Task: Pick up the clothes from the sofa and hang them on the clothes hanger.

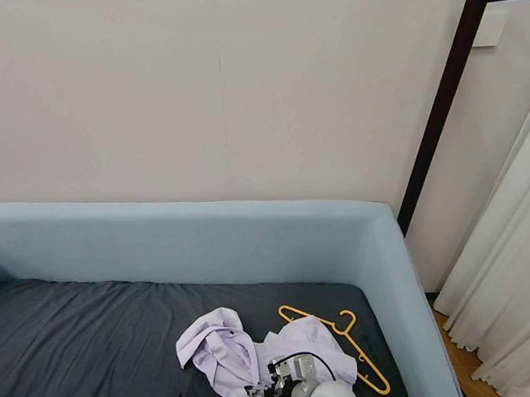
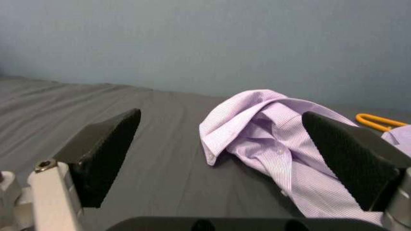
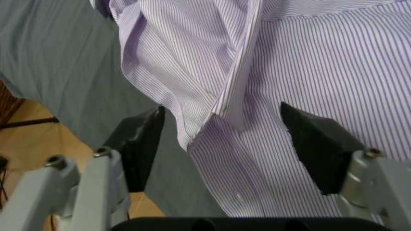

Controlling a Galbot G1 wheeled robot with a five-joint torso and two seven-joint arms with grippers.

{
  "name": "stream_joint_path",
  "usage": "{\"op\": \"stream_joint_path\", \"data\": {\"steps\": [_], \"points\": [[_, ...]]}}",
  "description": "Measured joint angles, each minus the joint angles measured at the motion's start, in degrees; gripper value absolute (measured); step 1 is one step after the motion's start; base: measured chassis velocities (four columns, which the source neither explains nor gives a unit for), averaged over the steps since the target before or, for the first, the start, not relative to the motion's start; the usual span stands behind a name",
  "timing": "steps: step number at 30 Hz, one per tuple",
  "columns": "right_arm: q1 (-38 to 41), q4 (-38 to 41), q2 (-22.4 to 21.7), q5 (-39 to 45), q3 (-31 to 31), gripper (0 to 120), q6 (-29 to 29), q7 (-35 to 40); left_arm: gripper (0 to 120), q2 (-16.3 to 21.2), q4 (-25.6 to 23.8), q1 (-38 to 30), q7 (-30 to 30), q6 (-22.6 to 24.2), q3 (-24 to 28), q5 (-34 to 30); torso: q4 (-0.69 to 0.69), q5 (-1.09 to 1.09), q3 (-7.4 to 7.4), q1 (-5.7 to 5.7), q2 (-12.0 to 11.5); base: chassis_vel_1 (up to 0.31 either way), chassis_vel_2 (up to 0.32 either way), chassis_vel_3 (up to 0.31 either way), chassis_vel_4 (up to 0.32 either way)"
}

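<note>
Plain off-white wall (image 1: pixel 225 95) behind, faint vertical seam. White pleated curtain (image 1: pixel 506 285) hangs far right, reaching the light wooden floor (image 1: pixel 456 353). Small white plate (image 1: pixel 488 26) high on wall.

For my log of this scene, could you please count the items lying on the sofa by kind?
Striped lilac shirt: 1
Orange hanger: 1
Total: 2
The right gripper is closing just above the shirt, and the left gripper is open low over the sofa, facing the shirt.
</note>
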Motion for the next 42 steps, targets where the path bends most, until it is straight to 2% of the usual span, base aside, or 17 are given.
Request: {"op": "stream_joint_path", "data": {"steps": [4, 6, 9, 11, 18, 31, 39, 41, 42], "points": [[-0.1, -0.21, -0.13, -0.19, -0.14, 50, 0.02, -0.05, 99, 0.02, 0.43, -0.28, -0.05, 0.04, 0.24, 0.0, 0.0, 0.0, 0.0, 0.0, 0.0, 0.0, 0.0, 0.0, 0.0], [-0.09, -0.32, -0.09, -0.19, -0.14, 46, 0.02, -0.06, 99, 0.02, 0.54, -0.36, -0.07, 0.08, 0.3, -0.01, 0.0, 0.0, 0.0, 0.0, 0.0, 0.0, 0.0, 0.0, 0.0], [-0.04, -0.46, 0.15, -0.12, -0.11, 31, 0.08, -0.15, 99, 0.05, 0.95, -0.6, -0.24, 0.21, 0.53, -0.04, 0.0, 0.0, 0.0, 0.0, 0.0, 0.0, 0.0, 0.0, 0.0], [-0.04, -0.46, 0.19, -0.11, -0.11, 28, 0.14, -0.18, 99, 0.06, 1.04, -0.62, -0.34, 0.25, 0.6, -0.07, 0.0, 0.0, 0.0, 0.0, 0.0, 0.0, 0.0, 0.0, 0.0], [-0.18, -0.04, -0.37, -0.64, -0.43, 0, 1.22, -0.06, 99, 0.41, 1.69, -0.9, -0.67, 0.54, 0.75, -0.3, 0.0, 0.0, 0.0, 0.0, 0.0, 0.0, 0.0, 0.0, 0.0], [-1.36, 4.85, -4.14, -2.54, 0.64, 0, 2.91, 0.3, 99, 1.78, 4.5, -3.51, -1.53, 1.89, 1.78, -0.22, 0.01, 0.0, 0.0, 0.0, 0.0, 0.0, 0.0, 0.0, 0.0], [-2.55, 7.81, -6.14, -0.96, 2.32, 0, 2.18, 0.31, 99, 4.58, 9.73, -11.31, -4.93, 4.61, 3.78, 4.37, 0.01, 0.0, 0.0, 0.0, 0.0, 0.0, 0.0, 0.0, 0.0], [-3.12, 8.48, -6.82, -0.63, 2.69, 0, 2.06, 0.39, 98, 5.54, 13.57, -15.95, -5.82, 4.72, 5.06, 6.33, -0.02, 0.01, 0.0, 0.0, 0.0, 0.0, 0.0, 0.0, 0.0], [-3.12, 8.48, -6.82, -0.63, 2.69, 0, 2.06, 0.39, 98, 5.54, 13.57, -15.95, -5.82, 4.72, 5.06, 6.33, -0.02, 0.01, 0.0, 0.0, 0.0, 0.0, 0.0, 0.0, 0.0]]}}
